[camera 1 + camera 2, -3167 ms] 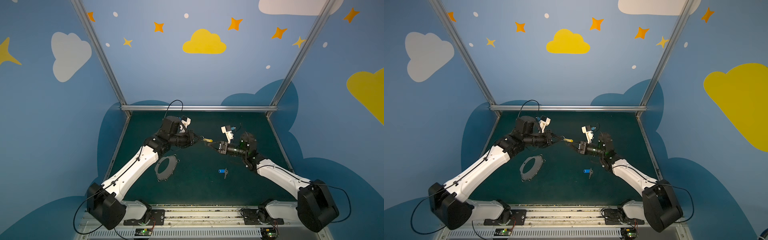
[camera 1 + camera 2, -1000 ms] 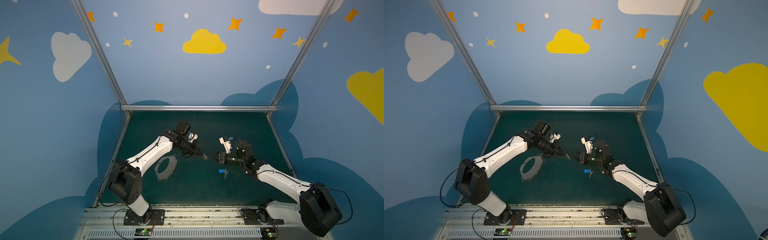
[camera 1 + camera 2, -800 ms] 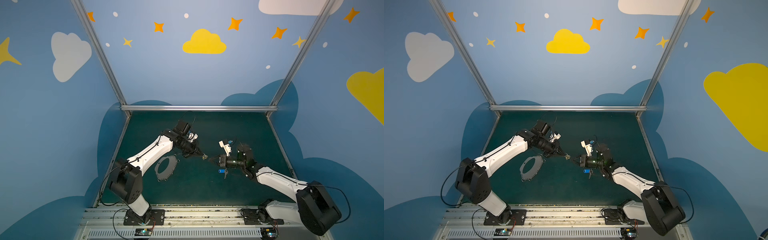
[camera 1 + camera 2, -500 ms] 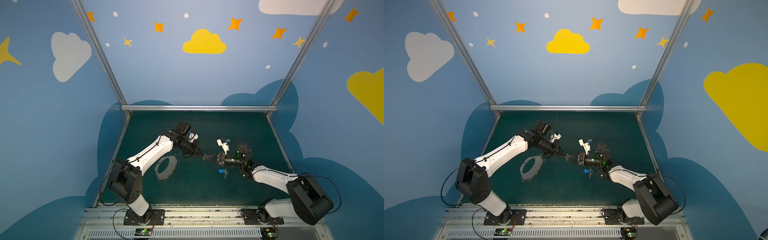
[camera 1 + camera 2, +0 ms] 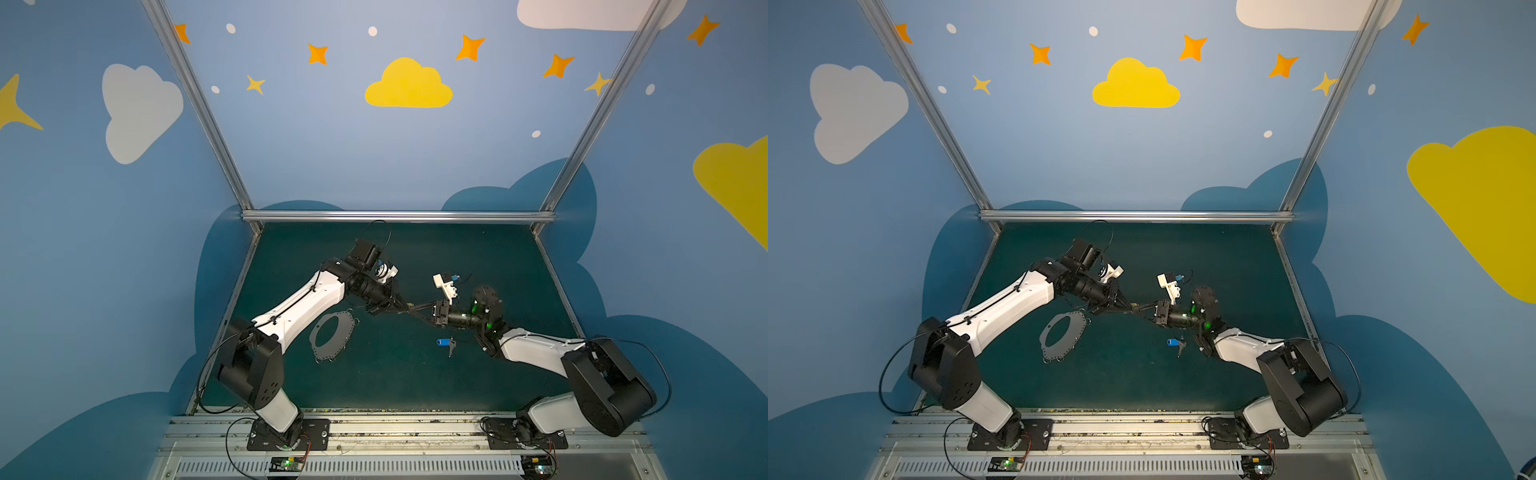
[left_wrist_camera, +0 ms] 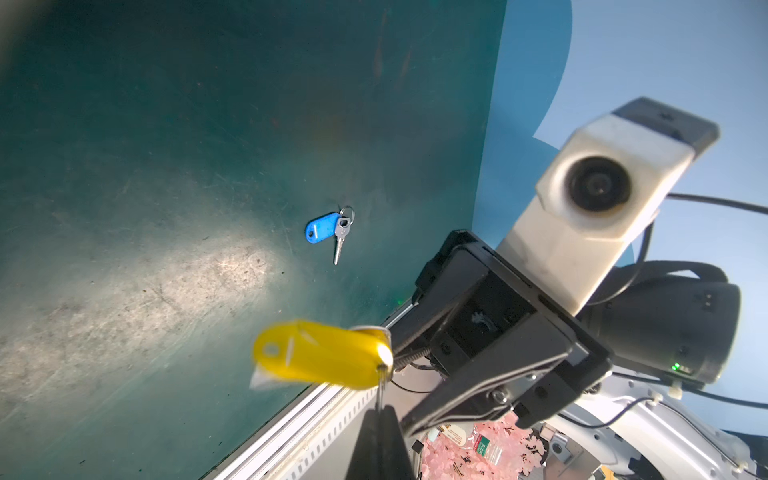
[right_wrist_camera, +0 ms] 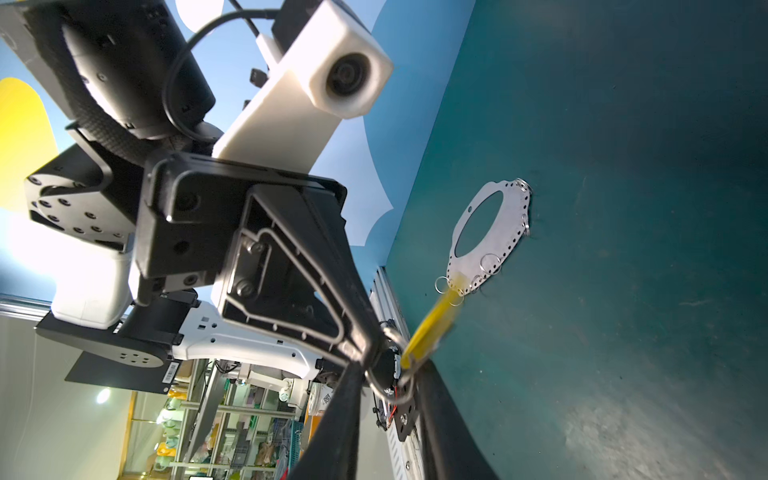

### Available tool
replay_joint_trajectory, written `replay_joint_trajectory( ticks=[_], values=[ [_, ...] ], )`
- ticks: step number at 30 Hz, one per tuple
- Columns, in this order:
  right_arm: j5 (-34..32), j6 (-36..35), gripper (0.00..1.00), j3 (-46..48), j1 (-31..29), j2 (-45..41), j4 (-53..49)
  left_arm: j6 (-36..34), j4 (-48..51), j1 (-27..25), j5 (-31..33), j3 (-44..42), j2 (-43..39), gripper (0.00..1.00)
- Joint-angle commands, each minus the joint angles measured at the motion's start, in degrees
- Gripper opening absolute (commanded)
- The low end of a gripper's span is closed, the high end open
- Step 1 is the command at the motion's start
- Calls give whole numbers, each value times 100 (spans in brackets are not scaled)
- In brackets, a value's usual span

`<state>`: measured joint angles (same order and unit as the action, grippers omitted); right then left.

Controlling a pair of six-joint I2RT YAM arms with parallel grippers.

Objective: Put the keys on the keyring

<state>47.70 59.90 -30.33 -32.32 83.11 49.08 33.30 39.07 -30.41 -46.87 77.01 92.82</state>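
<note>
Yellow-tag key (image 6: 320, 357) nipped in L gripper (image 6: 379, 411), R gripper (image 7: 388, 374) parted round it.

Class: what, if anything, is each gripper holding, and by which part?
The left gripper pinches the yellow-tagged key by its wire ring; the right gripper stands open around that ring, holding nothing.

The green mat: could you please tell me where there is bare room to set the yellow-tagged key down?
Free: the wide strip of mat between the front rail and the keyring and blue-tagged key; also the band along the back rail. Crowded: mid-mat, where the left fingers and right fingers meet at the yellow-tagged key.
</note>
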Motion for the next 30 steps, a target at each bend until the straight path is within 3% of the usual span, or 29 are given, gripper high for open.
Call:
replay_joint_trajectory(
  ticks=[1,11,20,25,30],
  values=[
    [85,85,26,-158,6,116,346,-34,-101,-10,-184,-46,-184,4],
    [-17,161,18,-48,45,110,533,-140,-2,-9,-207,-20,-229,4],
    [-27,182,0,-24,59,83,541,-119,-31,9,-56,-2,-320,4],
    [-163,229,0,-5,59,5,572,174,-410,88,186,-226,-586,33],
    [-383,314,0,-12,60,-91,654,668,-1160,221,365,-824,-1134,35]
  ],
)
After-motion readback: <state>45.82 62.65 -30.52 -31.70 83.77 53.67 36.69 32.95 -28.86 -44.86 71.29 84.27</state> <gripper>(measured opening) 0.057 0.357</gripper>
